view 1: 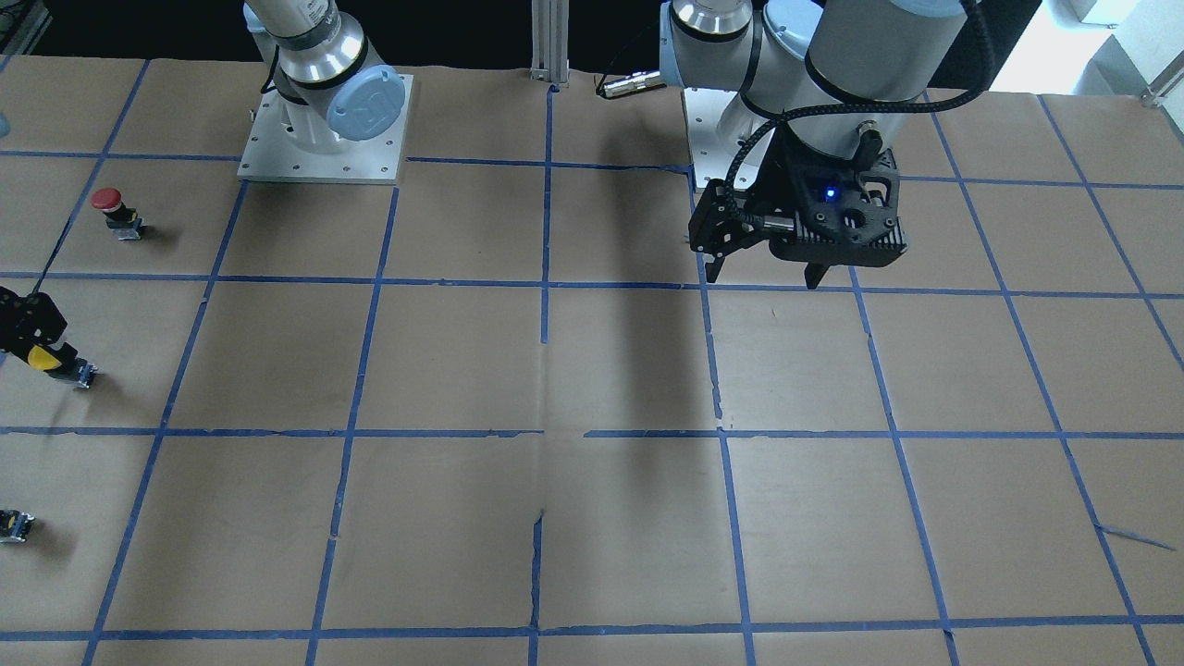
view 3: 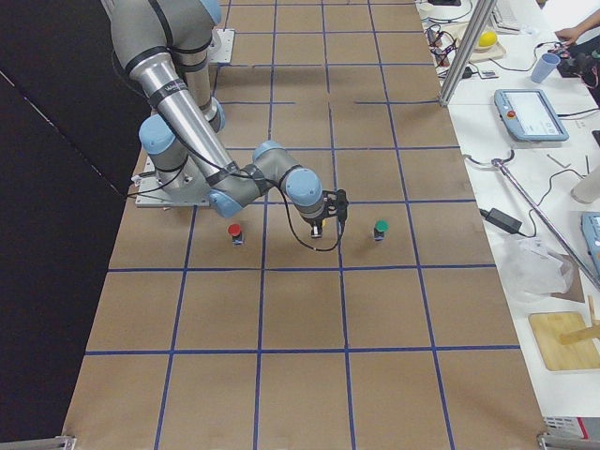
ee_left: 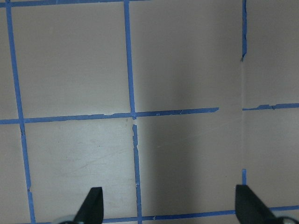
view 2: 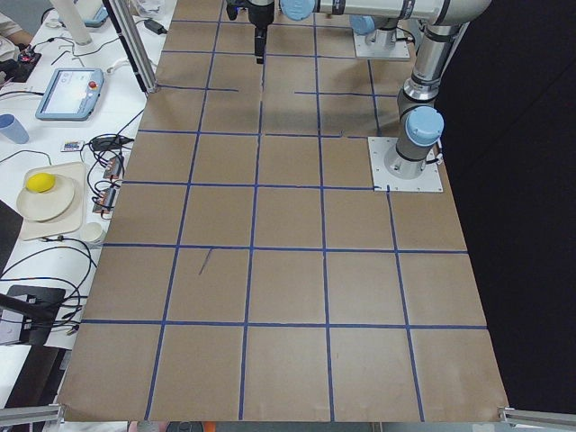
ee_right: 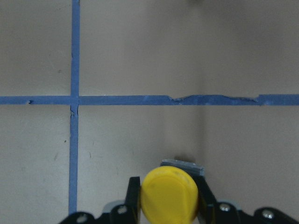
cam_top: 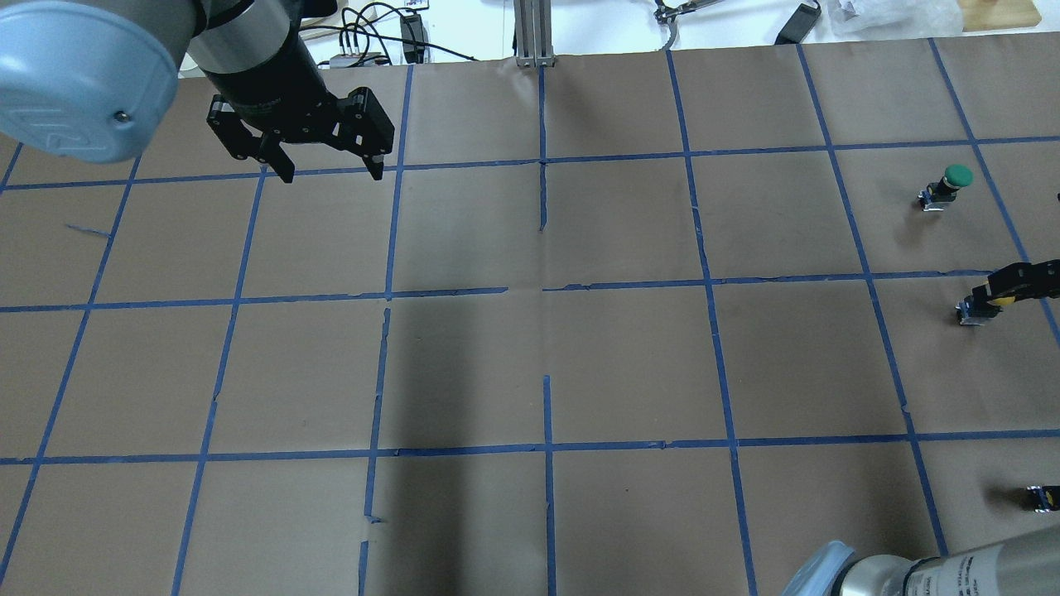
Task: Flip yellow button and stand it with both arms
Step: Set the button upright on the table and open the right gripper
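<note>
The yellow button (view 1: 43,358) is over the table on my right side, tilted, with its grey body toward the table. My right gripper (view 1: 32,338) is shut on its cap. The right wrist view shows the yellow cap (ee_right: 169,196) tight between the two fingers (ee_right: 133,196). It also shows in the overhead view (cam_top: 1004,301), with the right gripper (cam_top: 1017,283) over it. My left gripper (view 1: 763,275) is open and empty, hanging above the table near its own base, far from the button. Its spread fingertips (ee_left: 93,205) show over bare paper.
A red-capped button (view 1: 109,211) stands between the yellow one and the right arm's base plate (view 1: 324,166). A green-capped button (cam_top: 948,184) stands beyond it. Brown paper with blue tape lines (view 1: 546,287) covers the table.
</note>
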`<state>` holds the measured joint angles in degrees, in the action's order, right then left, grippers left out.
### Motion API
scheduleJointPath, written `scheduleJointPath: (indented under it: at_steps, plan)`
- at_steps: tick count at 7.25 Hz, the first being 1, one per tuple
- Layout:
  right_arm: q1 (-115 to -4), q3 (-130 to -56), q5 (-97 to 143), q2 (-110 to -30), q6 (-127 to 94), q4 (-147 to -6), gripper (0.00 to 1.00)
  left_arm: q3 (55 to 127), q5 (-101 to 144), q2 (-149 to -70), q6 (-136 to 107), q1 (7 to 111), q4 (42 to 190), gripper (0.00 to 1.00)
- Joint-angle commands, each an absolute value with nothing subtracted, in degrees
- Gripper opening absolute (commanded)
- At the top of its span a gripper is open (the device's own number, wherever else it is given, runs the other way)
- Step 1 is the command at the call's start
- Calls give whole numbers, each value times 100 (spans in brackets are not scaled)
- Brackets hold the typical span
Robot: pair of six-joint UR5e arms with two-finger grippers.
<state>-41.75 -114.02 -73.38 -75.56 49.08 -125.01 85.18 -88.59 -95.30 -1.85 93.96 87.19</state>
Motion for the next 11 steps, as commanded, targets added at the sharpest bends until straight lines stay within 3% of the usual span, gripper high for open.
scheduleJointPath:
  at_steps: [1,3,4,7,11]
  plan:
    - [-4184,-11400,-7382,-7559,4922,-12480,38,8517,-8868,-9527,-185,9396,8719,100]
    - [-4175,-11399,-7417,-7550,4922,-12480,87,8517,-8859,-9527,-185,9387,8719,100]
    - [-4175,-11391,-7427,-7550,4922,-12489,96,8525,-8859,-9527,-185,9387,8719,100]
    - [-4192,-11164,-7986,-7724,4765,-12202,99,8517,-8859,-9527,-185,9387,8719,100]
    - [-4936,-9671,-8505,-7840,3274,-10443,99,8525,-8877,-9519,-193,9387,8728,100]
